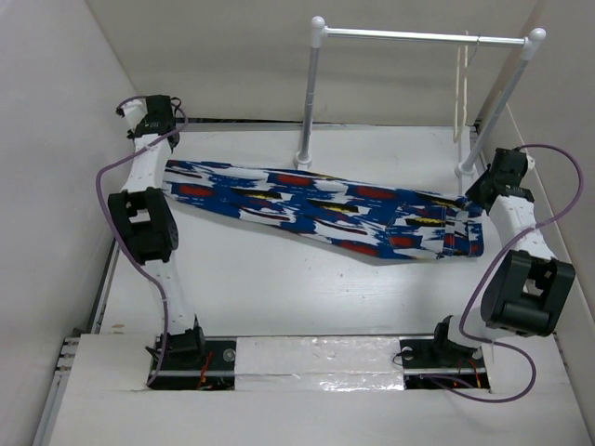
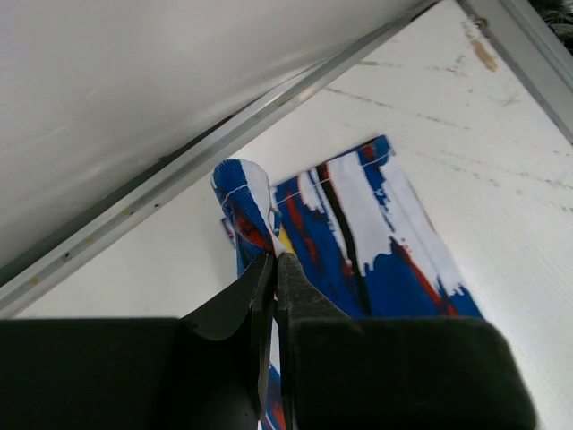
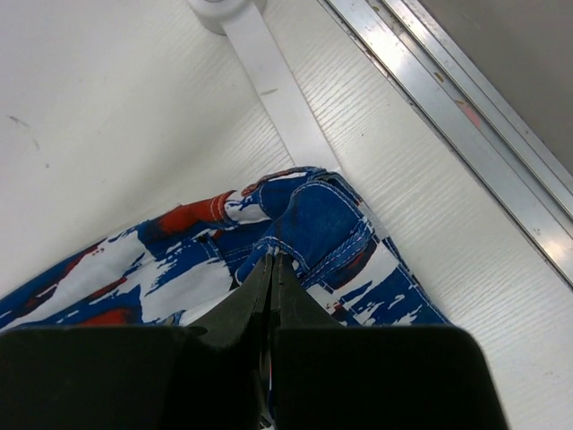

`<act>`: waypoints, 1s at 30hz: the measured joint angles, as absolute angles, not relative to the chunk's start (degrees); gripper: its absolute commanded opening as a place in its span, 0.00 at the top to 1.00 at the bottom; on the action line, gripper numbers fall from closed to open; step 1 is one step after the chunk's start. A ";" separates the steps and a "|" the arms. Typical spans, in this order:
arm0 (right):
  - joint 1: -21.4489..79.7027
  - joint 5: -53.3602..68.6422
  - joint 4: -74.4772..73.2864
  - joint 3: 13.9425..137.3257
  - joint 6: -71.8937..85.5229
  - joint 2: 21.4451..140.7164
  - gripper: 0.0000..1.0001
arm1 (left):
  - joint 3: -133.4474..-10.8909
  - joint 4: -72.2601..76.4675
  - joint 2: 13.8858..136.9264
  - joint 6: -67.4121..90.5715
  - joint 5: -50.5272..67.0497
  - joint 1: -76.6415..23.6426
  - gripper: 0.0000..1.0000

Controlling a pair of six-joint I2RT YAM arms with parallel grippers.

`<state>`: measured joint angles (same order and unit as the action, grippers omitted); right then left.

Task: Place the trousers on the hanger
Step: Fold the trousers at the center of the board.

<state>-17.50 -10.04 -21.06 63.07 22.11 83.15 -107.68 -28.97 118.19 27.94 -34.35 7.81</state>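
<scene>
Gripping both ends of the garment is the step we judge to be in hand. The trousers (image 1: 325, 209) lie stretched flat across the worktop (image 1: 279, 297), from the far left corner to the right side. The left claw (image 2: 273, 260) has its fingers together on a raised fold at the cuff end. The right claw (image 3: 271, 260) is likewise pressed together on the stitched waistband edge. The hanger (image 1: 459, 84) hangs by its hook from the rail of the rack (image 1: 409, 37), well apart from the cloth and above its right end — nothing is draped on it yet.

We judge the task to be at an early stage: the cloth is secured but not lifted. The next move calls for both arms to let go of the trousers and grip them again. One end must then be carried up to the hanger's bar and passed over it without knocking the hook off the rail. Soft cloth will sag between the two grips, so height matters.

Counts — one pair of trousers, one hanger, one rack with two posts, and two claws.
</scene>
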 measured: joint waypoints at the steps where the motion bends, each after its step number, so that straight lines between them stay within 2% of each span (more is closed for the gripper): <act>1: -17.63 -10.09 -20.97 63.35 22.11 83.94 1.00 | -109.38 -28.97 119.57 27.53 -34.81 7.18 0.98; 9: -18.09 -10.28 -19.59 66.08 22.31 89.56 1.00 | -119.04 -28.93 129.10 24.56 -37.50 4.60 0.95; 12: -18.09 -10.66 -18.68 66.76 22.28 91.72 1.00 | -120.84 -28.05 131.83 23.20 -39.16 3.95 0.88; 15: -18.06 -11.51 -18.28 67.59 22.26 93.58 0.97 | -121.30 -26.94 133.84 22.06 -40.16 3.90 0.74; 16: -18.06 -11.64 -18.11 67.96 22.24 94.19 0.91 | -121.38 -26.63 134.28 21.71 -40.47 3.99 0.62; 18: -17.96 -11.75 -18.20 69.36 22.13 95.39 0.79 | -121.38 -26.17 135.26 20.99 -40.71 4.23 0.53; 19: -17.74 -12.14 -18.13 70.28 21.93 96.03 0.67 | -121.38 -25.98 135.66 20.84 -40.75 4.27 0.47; 21: -17.21 -13.21 -18.00 72.40 21.39 96.99 0.55 | -121.36 -25.91 135.96 20.45 -40.75 4.38 0.43; 22: -16.93 -13.74 -17.91 73.17 21.23 97.12 0.42 | -121.25 -25.80 135.98 20.32 -40.75 4.54 0.40; 25: -15.84 -14.28 -17.41 73.89 21.10 96.53 0.22 | -119.04 -23.70 135.37 20.36 -40.69 4.60 0.40; 28: -14.92 -13.65 -16.99 72.99 21.47 95.02 0.15 | -113.56 -22.50 133.47 21.10 -39.70 4.60 0.40; 30: -14.68 -12.75 -16.36 71.33 22.09 93.32 0.15 | -108.79 -22.20 131.24 21.93 -38.28 4.64 0.40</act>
<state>-14.68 -12.75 -16.36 71.33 22.09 93.32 -108.79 -22.20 131.24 21.93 -38.28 4.64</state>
